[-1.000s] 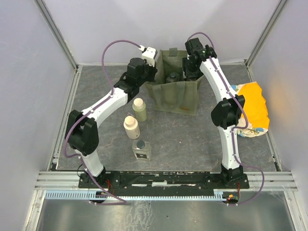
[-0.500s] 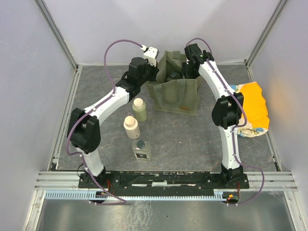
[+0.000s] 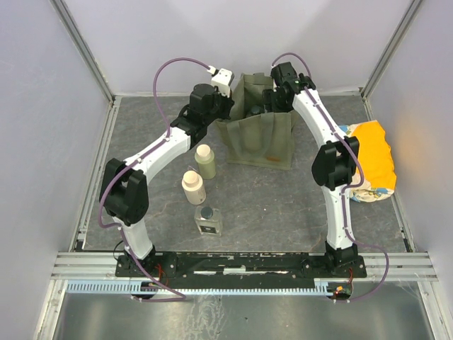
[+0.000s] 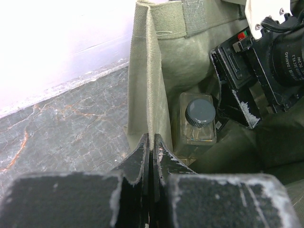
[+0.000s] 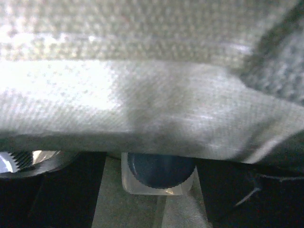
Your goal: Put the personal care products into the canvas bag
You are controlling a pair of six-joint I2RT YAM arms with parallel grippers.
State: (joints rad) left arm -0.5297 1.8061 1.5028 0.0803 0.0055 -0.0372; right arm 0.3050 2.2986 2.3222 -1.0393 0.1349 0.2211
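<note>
**Top external view:** the canvas bag point(image 3: 258, 138) stands upright at the far middle of the tabletop point(image 3: 283, 205); the left jaws grip its left rim and the right jaws reach down into its mouth. Three of the personal care products stand outside, to the bag's left: an olive-green bottle point(image 3: 206, 162), a cream bottle point(image 3: 193, 188) and a clear square bottle point(image 3: 208, 220). An orange and cream packet point(image 3: 373, 159) lies well apart at the right edge. The step in hand is judged to be the release of a bottle inside the bag; done well, the right jaws part fully and lift straight up, clear of the fabric, while the rim is held taut.

**Left wrist view:** this view shows what the overhead view hides. The left jaws are clenched on the bag's rim seam, with fabric pinched between them; a dark-capped clear bottle point(image 4: 199, 121) stands upright on the bag's floor, with one finger of the right arm just beside it.

**Right wrist view:** a fabric fold point(image 5: 142, 95) fills the upper field; beneath it another dark-capped bottle sits between the right jaws. A pale strip separates it from one finger, so the jaws look released rather than grasping; contact on the other side cannot be told. Only this view shows the fold overhanging the jaws, a likely snag on the way out.
</note>
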